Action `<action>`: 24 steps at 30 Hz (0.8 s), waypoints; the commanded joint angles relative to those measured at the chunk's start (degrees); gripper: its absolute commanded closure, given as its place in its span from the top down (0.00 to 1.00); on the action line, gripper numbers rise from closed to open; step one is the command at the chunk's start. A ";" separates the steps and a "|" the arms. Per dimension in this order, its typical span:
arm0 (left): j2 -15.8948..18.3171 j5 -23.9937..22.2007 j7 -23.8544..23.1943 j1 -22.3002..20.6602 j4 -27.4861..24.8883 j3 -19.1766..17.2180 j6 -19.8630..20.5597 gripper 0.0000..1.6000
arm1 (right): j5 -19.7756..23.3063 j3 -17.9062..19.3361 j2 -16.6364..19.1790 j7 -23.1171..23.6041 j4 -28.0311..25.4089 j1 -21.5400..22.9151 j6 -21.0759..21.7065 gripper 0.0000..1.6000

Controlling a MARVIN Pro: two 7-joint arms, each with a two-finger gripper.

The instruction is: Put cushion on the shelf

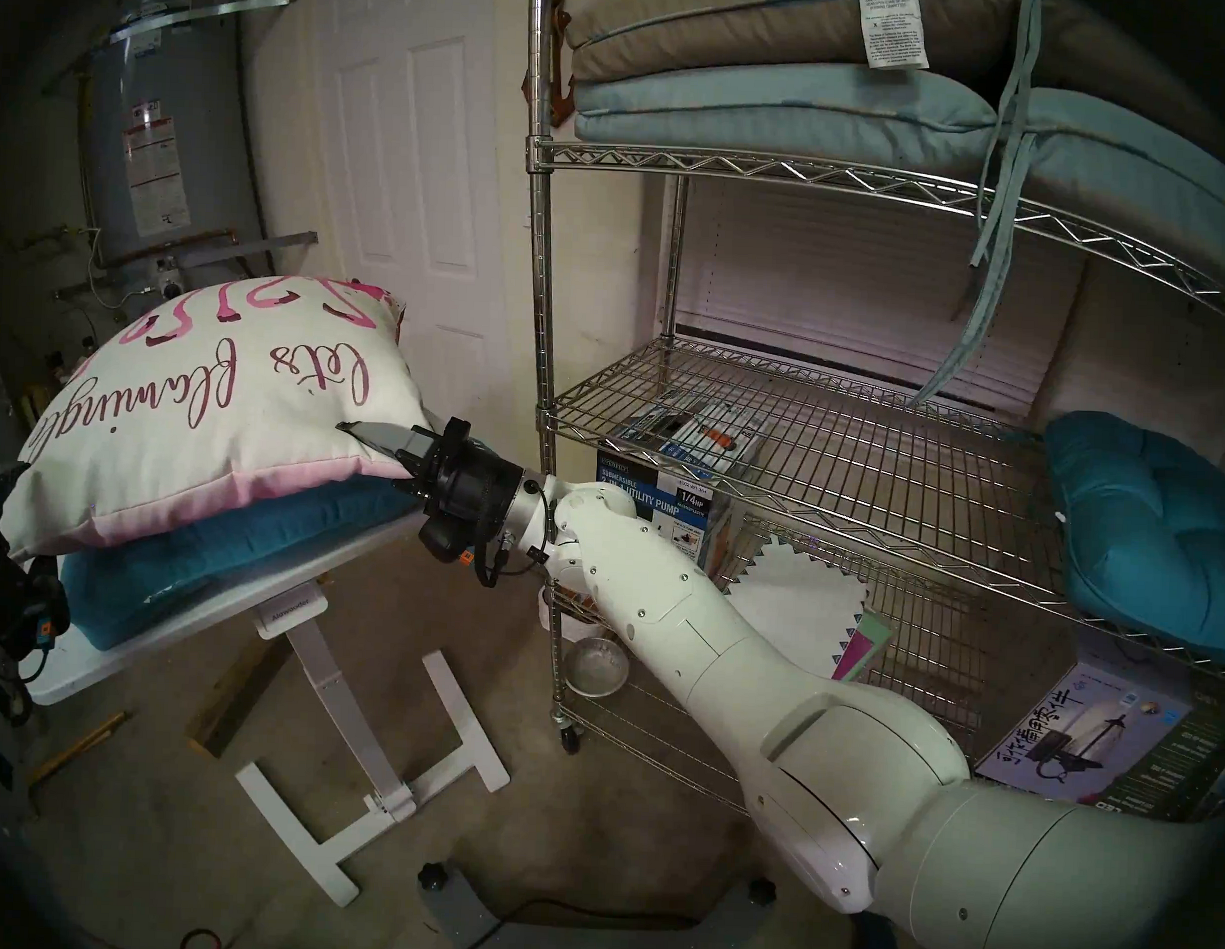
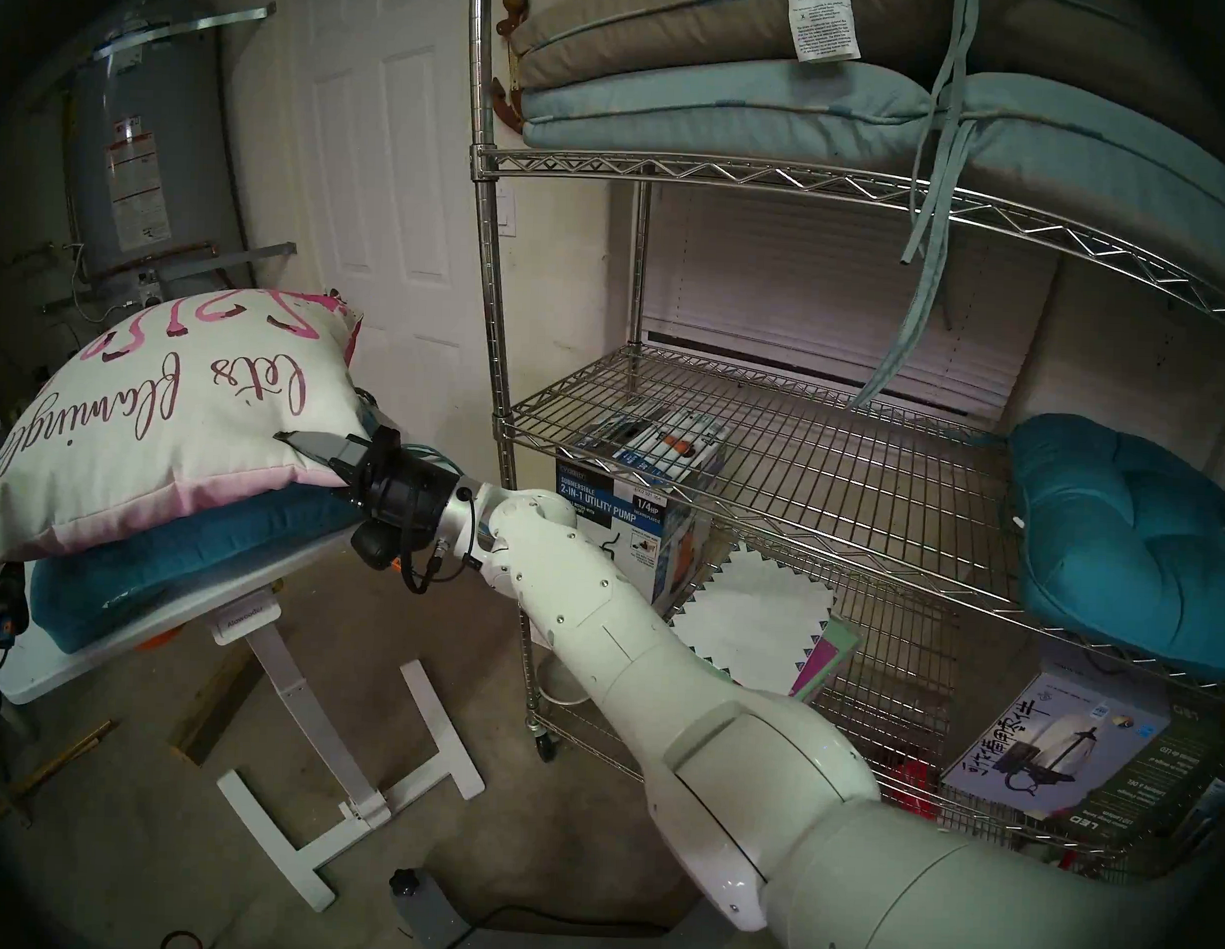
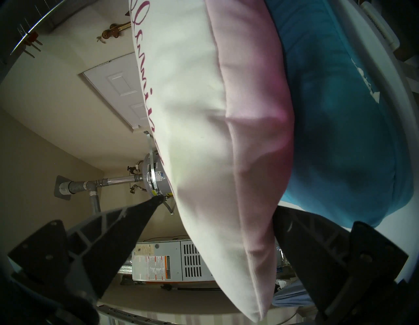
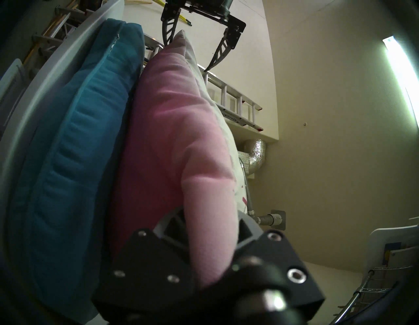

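Right fingers (image 1: 361, 432) clenched on the cushion (image 1: 203, 407) atop a teal pad (image 1: 247, 541), left fingers (image 3: 226, 213) released, shelf (image 1: 805, 435) beside the worktop (image 1: 174, 628).

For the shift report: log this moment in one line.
right hand: shut on cushion corner | left hand: open, straddling opposite corner | cushion: on teal cushion, white table

Right gripper (image 1: 382, 445): only the upper grey finger (image 1: 379, 434) shows in head views, the lower one is hidden under the plump cream-and-pink flamingo cushion (image 1: 203, 407). Right wrist view: fingertips buried in pink fabric, mount blurred at bottom centre. Left gripper (image 3: 217, 204): right-hand finger (image 3: 292, 229) partly covered by the cushion's corner; in head views cut off at the left edge. Cushion lettering cut off at frame left. Teal tufted seat cushion (image 1: 246, 555) mostly covered. Chrome wire-grid shelf (image 1: 839, 443): cropped top and right.
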 commanded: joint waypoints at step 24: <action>-0.55 -2.67 1.14 -0.69 0.13 -2.08 -3.80 0.00 | -0.20 -0.22 -1.04 -2.75 0.56 1.29 0.75 0.00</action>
